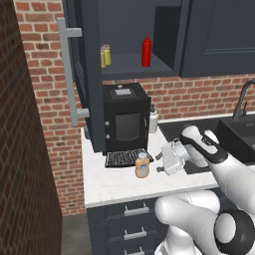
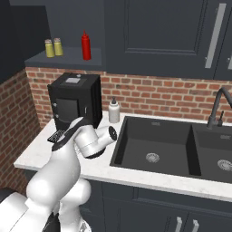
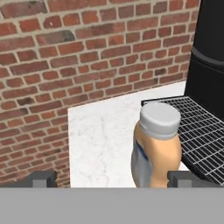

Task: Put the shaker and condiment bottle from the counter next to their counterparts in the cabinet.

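Two yellow shakers [image 1: 105,56] already stand side by side on the cabinet [image 1: 129,67] shelf, a little apart from the red bottle [image 1: 146,51], so that half looks done. The condiment bottle [image 1: 142,165] waits on the bench [image 1: 114,187], just in front of the coffee machine's grille [image 1: 124,158], ahead of the wide-open gripper's [image 3: 113,178] tips.
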